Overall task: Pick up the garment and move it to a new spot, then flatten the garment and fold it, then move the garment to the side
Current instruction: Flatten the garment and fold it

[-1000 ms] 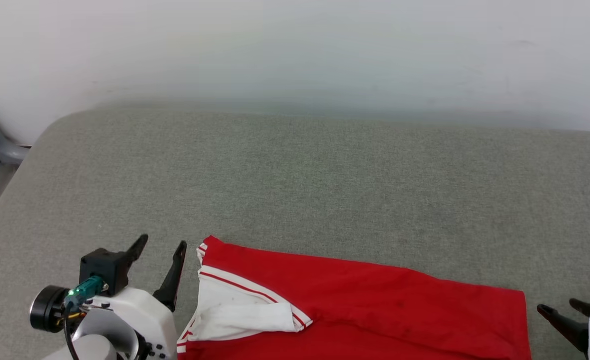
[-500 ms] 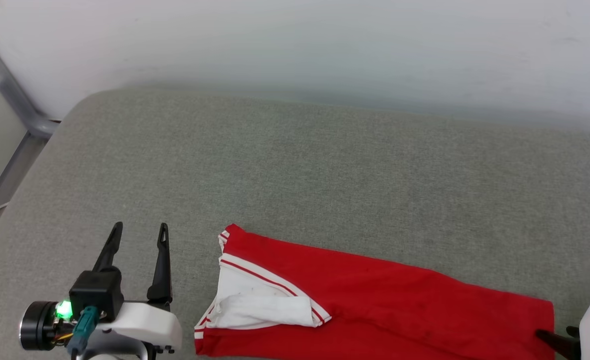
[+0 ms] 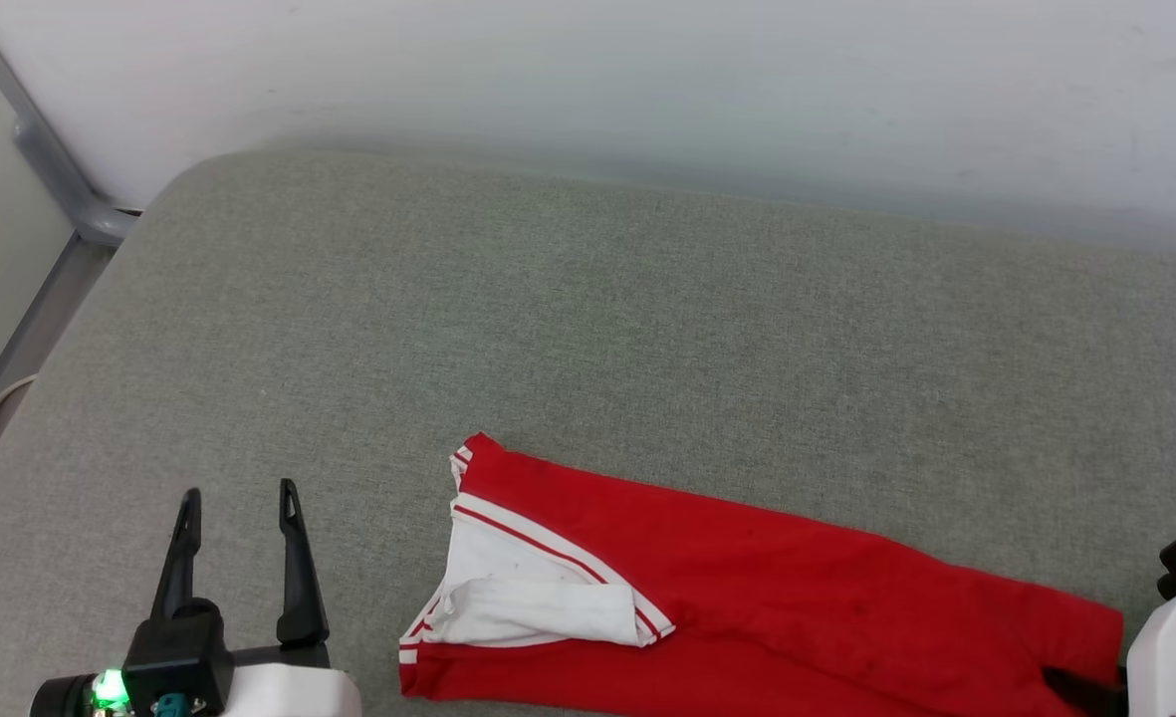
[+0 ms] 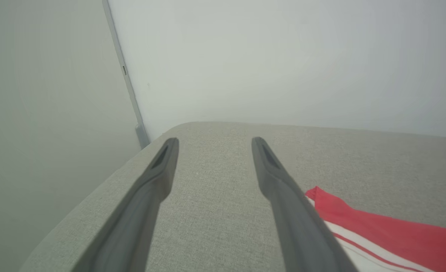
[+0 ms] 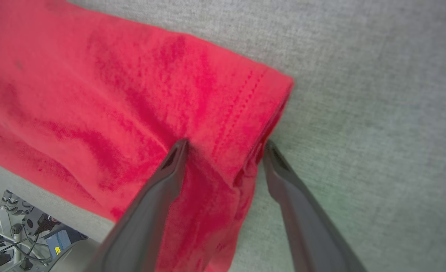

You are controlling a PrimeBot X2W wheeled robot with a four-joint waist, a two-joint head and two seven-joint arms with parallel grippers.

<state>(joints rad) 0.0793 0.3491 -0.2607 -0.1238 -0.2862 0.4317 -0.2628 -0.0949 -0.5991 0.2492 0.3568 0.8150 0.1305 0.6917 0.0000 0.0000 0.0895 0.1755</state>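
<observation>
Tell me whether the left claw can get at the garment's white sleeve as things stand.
Probably yes: the left claw stands open beside the garment, and only bare grey cushion lies between it and the white sleeve.

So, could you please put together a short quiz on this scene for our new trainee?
1. True or false: the left tool is shut on the garment.
2. Which part of the garment does the open right tool straddle? A) white sleeve B) red hem edge C) collar
3. What surface does the garment lie on?
Key: 1 false, it is open above the bare cushion, beside the garment; 2 B; 3 the grey cushion.
</observation>
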